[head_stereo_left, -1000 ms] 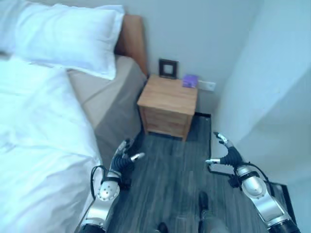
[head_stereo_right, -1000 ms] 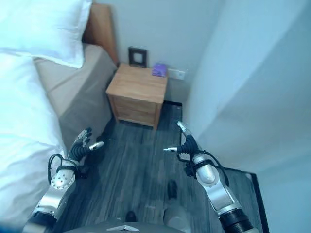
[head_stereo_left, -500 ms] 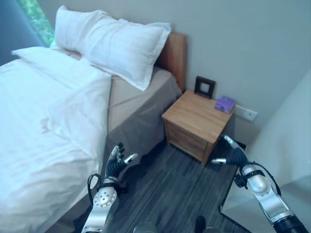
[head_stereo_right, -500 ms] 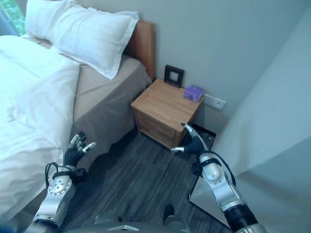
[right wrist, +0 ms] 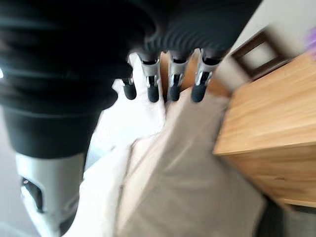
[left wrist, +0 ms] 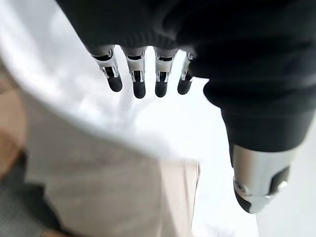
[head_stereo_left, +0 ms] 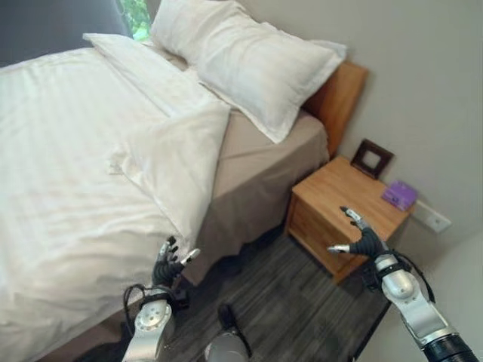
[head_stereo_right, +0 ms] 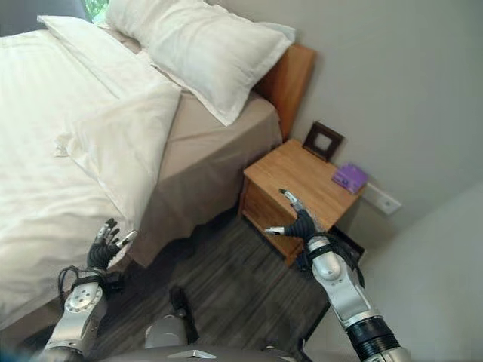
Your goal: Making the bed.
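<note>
Both hands are hanging open and empty: the left hand (head_stereo_left: 167,265) beside the white duvet (head_stereo_left: 90,166) on the bed, the right hand (head_stereo_left: 361,240) near the wooden nightstand (head_stereo_left: 339,204).

Grey walls (head_stereo_left: 423,68) meet a dark plank floor (head_stereo_left: 294,302). At about 3 o'clock stands a wooden nightstand (head_stereo_left: 343,204), carrying a dark picture frame (head_stereo_left: 371,158) against the wall and a purple box (head_stereo_left: 399,194) beside it. A white wall socket (head_stereo_left: 432,216) sits just past it. Green foliage shows through a window (head_stereo_left: 134,13) at 11 o'clock.
</note>
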Controlling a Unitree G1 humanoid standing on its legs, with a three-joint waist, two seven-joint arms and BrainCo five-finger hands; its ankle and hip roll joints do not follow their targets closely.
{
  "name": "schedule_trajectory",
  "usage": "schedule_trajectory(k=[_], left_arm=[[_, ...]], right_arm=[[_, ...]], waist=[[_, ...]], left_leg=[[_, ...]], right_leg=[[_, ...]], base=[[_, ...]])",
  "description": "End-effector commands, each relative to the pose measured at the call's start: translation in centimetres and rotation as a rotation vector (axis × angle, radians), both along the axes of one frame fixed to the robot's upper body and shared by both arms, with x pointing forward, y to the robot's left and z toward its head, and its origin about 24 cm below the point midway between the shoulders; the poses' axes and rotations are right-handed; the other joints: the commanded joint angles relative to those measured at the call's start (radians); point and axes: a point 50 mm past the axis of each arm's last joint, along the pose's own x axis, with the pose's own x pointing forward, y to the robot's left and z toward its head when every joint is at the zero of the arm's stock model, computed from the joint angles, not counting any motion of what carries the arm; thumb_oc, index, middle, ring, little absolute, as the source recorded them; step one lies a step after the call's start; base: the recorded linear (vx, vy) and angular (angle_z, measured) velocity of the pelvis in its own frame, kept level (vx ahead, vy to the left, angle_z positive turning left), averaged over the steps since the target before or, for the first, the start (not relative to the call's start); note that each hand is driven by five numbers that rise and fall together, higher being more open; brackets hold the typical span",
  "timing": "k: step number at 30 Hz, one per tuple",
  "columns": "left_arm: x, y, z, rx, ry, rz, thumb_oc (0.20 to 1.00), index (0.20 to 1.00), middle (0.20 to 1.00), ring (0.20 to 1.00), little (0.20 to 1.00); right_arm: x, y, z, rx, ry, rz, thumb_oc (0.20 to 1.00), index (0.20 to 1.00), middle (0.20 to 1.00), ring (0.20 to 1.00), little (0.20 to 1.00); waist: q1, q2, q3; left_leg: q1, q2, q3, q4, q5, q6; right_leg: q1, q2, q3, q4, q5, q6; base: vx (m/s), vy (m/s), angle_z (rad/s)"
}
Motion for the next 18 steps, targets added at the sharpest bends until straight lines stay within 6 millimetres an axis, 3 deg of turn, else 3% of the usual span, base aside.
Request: schedule_trajectory(k=[1,2,3,5,6,7,8,12,13,14,15,18], left_arm=[[0.9,0.6,2.7,0.09,-0.102,-0.04,1.0,1.0,1.0,1.0,1.0],[1.2,0.7,3.0,0.112,-0.101,-0.057,1.0,1.0,1.0,1.0,1.0],[2.3,0.7,3.9,0.161,-0.112,-0.103,1.0,1.0,1.0,1.0,1.0],[3.1,0.8,4.9,0.194,-0.142,-0.121,1.0,1.0,1.0,1.0,1.0],[3.6,0.7,5.6,0.218,-0.165,-0.132,1.0,1.0,1.0,1.0,1.0],[3.7,0.7,5.6,0.219,-0.167,-0.131,1.0,1.0,1.0,1.0,1.0],[4.7,0.3,6.8,0.229,-0.221,-0.148,1.0,1.0,1.0,1.0,1.0],[5.2,-0.2,8.1,0.202,-0.294,-0.172,1.0,1.0,1.0,1.0,1.0],[5.4,-0.4,8.5,0.19,-0.316,-0.176,1.0,1.0,1.0,1.0,1.0],[5.4,-0.5,8.4,0.19,-0.315,-0.176,1.0,1.0,1.0,1.0,1.0],[5.7,-0.7,9.1,0.171,-0.349,-0.182,1.0,1.0,1.0,1.0,1.0],[6.0,-0.7,9.7,0.168,-0.375,-0.191,1.0,1.0,1.0,1.0,1.0]], right_arm=[[1.7,0.4,3.4,0.032,-0.162,0.035,1.0,1.0,1.0,1.0,1.0],[1.8,0.8,3.6,0.034,-0.173,0.048,1.0,1.0,1.0,1.0,1.0],[2.1,1.4,3.8,0.028,-0.188,0.068,1.0,1.0,1.0,1.0,1.0],[2.4,2.1,4.5,0.028,-0.218,0.085,1.0,1.0,1.0,1.0,1.0],[2.6,2.5,5.2,0.028,-0.253,0.101,1.0,1.0,1.0,1.0,1.0],[2.6,2.5,5.3,0.028,-0.255,0.101,1.0,1.0,1.0,1.0,1.0],[2.8,3.1,6.5,0.032,-0.31,0.125,1.0,1.0,1.0,1.0,1.0],[3.0,3.5,8.6,0.033,-0.394,0.154,1.0,1.0,1.0,1.0,1.0],[2.9,3.3,8.6,0.035,-0.398,0.148,1.0,1.0,1.0,1.0,1.0],[2.9,3.3,8.6,0.035,-0.397,0.148,1.0,1.0,1.0,1.0,1.0],[2.9,3.0,8.5,0.031,-0.388,0.137,1.0,1.0,1.0,1.0,1.0],[3.0,2.8,8.5,0.02,-0.383,0.126,1.0,1.0,1.0,1.0,1.0]], waist=[[0.023,0.016,0.011],[0.032,-0.007,0.017],[0.033,-0.042,0.03],[0.008,-0.06,0.054],[-0.001,-0.065,0.065],[0.001,-0.066,0.065],[-0.018,-0.058,0.082],[-0.036,-0.043,0.086],[-0.048,-0.037,0.086],[-0.051,-0.033,0.084],[-0.063,-0.028,0.085],[-0.061,-0.019,0.083]], left_leg=[[0.018,0.066,-0.091,-0.111,0.075,-0.025],[0.02,0.056,-0.088,-0.094,0.048,-0.009],[0.035,0.022,-0.098,-0.066,-0.014,0.03],[0.063,-0.026,-0.131,-0.075,-0.053,0.064],[0.081,-0.037,-0.139,-0.094,-0.067,0.078],[0.08,-0.04,-0.137,-0.097,-0.067,0.08],[0.115,-0.046,-0.165,-0.126,-0.075,0.083],[0.154,-0.057,-0.224,-0.147,-0.103,0.071],[0.153,-0.061,-0.238,-0.153,-0.091,0.072],[0.151,-0.057,-0.241,-0.152,-0.091,0.071],[0.15,-0.074,-0.302,-0.154,-0.102,0.063],[0.157,-0.085,-0.364,-0.154,-0.119,0.052]], right_leg=[[0.031,0.064,-0.036,0.138,-0.164,0.022],[0.016,0.042,-0.039,0.207,-0.151,0.037],[-0.044,-0.025,-0.037,0.379,-0.052,0.082],[-0.152,-0.072,0.026,0.586,0.077,0.11],[-0.207,-0.07,0.066,0.648,0.102,0.126],[-0.214,-0.073,0.07,0.654,0.101,0.128],[-0.286,-0.05,0.122,0.676,0.077,0.13],[-0.304,-0.021,0.127,0.459,-0.056,0.077],[-0.327,0.017,0.17,0.368,-0.057,0.053],[-0.322,0.021,0.165,0.358,-0.052,0.052],[-0.349,0.063,0.286,0.247,-0.032,0.055],[-0.375,0.044,0.349,0.173,0.014,0.057]], base=[[0.25,0.18,0.04],[0.33,0.272,0.12],[0.33,0.315,0.28],[0.23,0.274,0.92],[0.1,0.142,1.24],[0.17,0.088,1.24],[0.24,0.072,0.95],[0.29,-0.001,0.46],[0.16,-0.051,0.47],[0.23,-0.126,0.85],[0.25,-0.139,1.0],[0.2,-0.162,1.17]])
